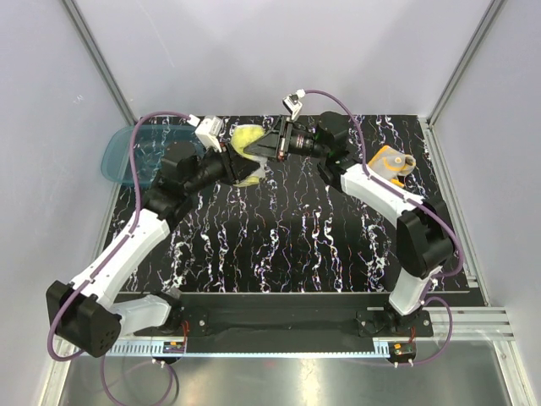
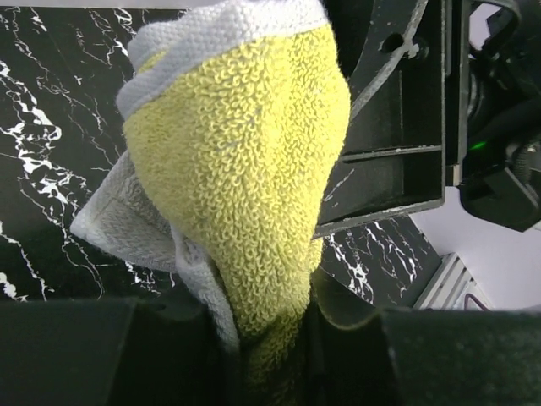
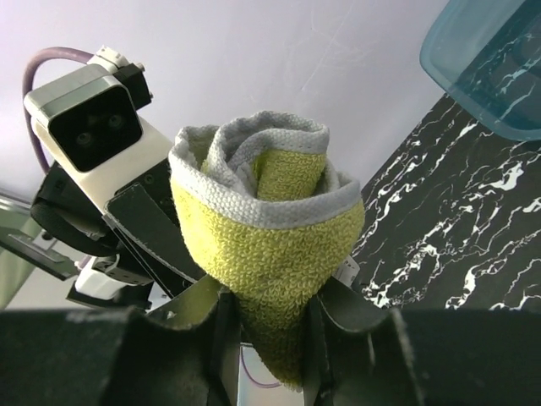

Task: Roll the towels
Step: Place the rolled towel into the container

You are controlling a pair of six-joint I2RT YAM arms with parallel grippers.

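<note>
Yellow towel (image 1: 246, 138): from above, largely covered by both grippers, only a small patch showing. Lower end buried between the closed fingers of the left gripper (image 2: 269, 347); upper fold cut by the top edge of that wrist view. Tip likewise lost inside the clamped right gripper (image 3: 270, 338).
Orange towel (image 1: 389, 161): too small to tell rolled from loose.
Teal basin (image 3: 486, 68): cropped at the right wrist view's upper right corner; crossed overhead by a purple cable (image 1: 133, 139).

Left arm (image 1: 135, 241) and right arm (image 1: 380, 190): white link shells, black joint housings, black bases. Purple cable (image 1: 133, 144) loops along each. Left end effector (image 2: 266, 338) and right end effector (image 3: 270, 338): matt black. Left wrist camera module (image 3: 97, 127): white-grey box, dark lens face. Green LED (image 2: 479, 145) lit on right wrist.
</note>
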